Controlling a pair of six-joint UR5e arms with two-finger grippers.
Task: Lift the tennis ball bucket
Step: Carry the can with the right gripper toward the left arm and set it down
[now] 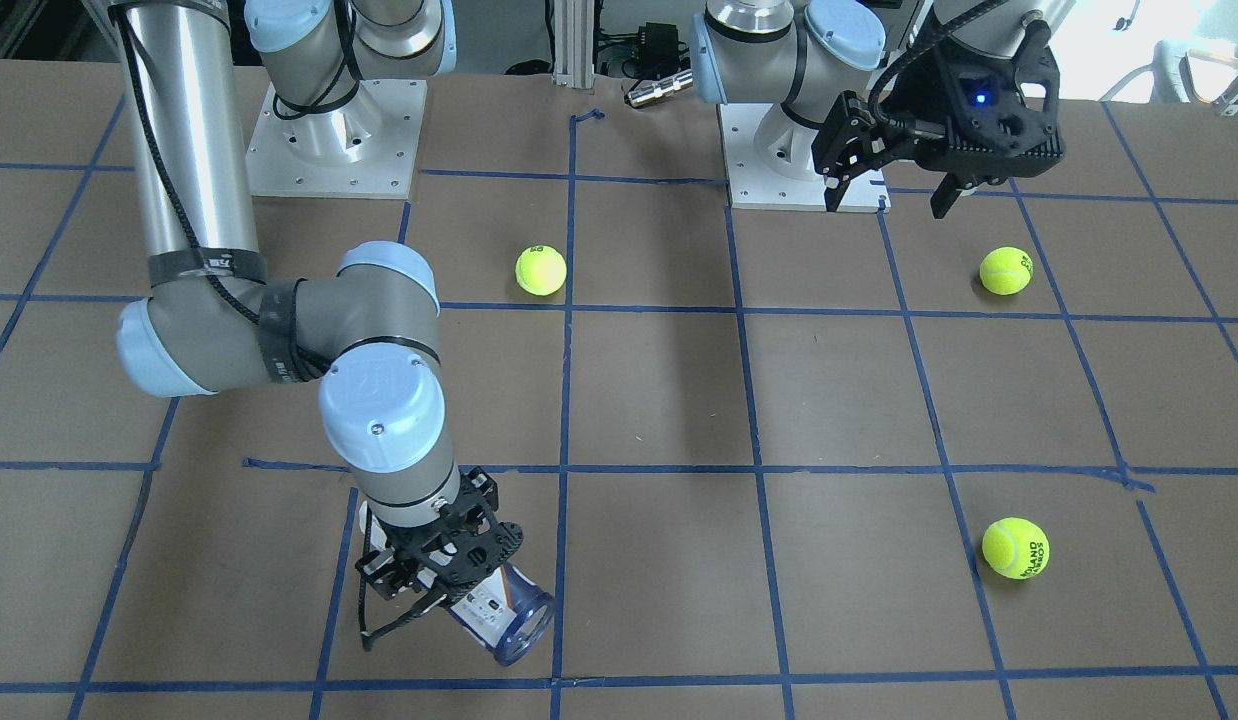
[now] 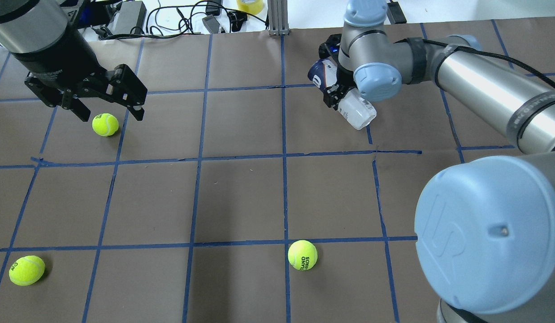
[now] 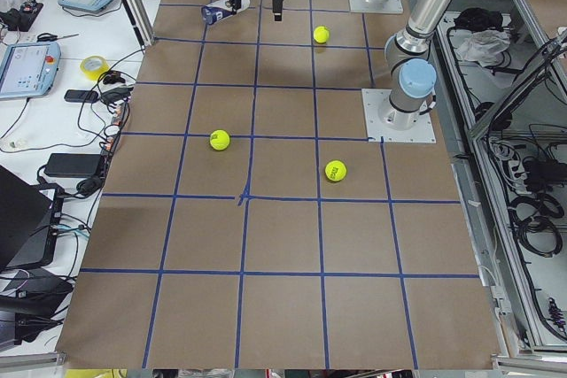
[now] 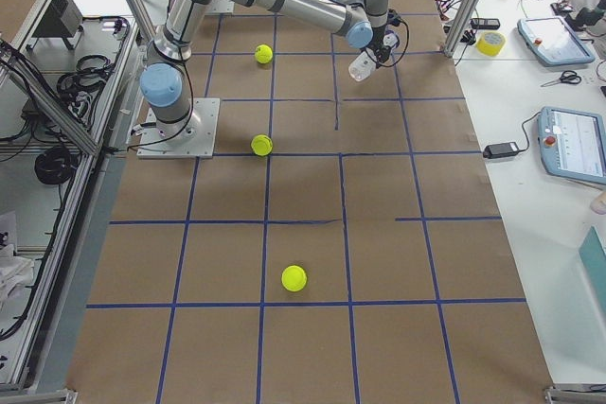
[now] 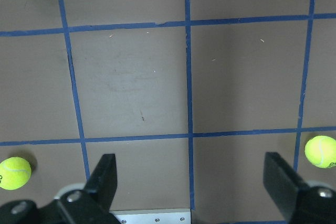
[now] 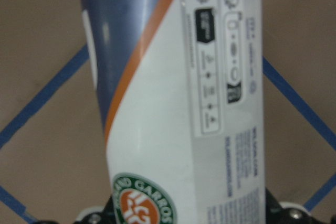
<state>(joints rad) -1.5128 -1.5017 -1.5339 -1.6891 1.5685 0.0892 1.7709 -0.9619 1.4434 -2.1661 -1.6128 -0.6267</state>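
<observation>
Filling the right wrist view from top to bottom, the slim cylindrical tennis ball bucket (image 6: 173, 103) is seen close to the lens. It is white-labelled, with a navy end band, an orange stripe and a round green emblem. Behind it lies the brown desk (image 6: 42, 77), gridded with blue tape. The tube is clasped around its middle by the black right gripper (image 1: 444, 572), whose fingers are clenched on it from either side.

In the front-facing view the tube is found at the lower left of the frame, tilted, with its navy end turned toward the bottom edge. In the overhead view it is seen at the upper centre-right. Whether it is clear of the desk cannot be told for certain.

The black left gripper (image 1: 889, 192) is seen above the desk at the upper right of the front-facing frame. Its fingers (image 5: 102, 179) are spread wide with nothing between them.

Five yellow-green tennis balls are scattered on the desk, well apart from the tube. A first ball (image 2: 105, 124) is at the upper left of the overhead frame, a second ball (image 2: 27, 270) at its lower left, and a third ball (image 2: 302, 255) at bottom centre.
</observation>
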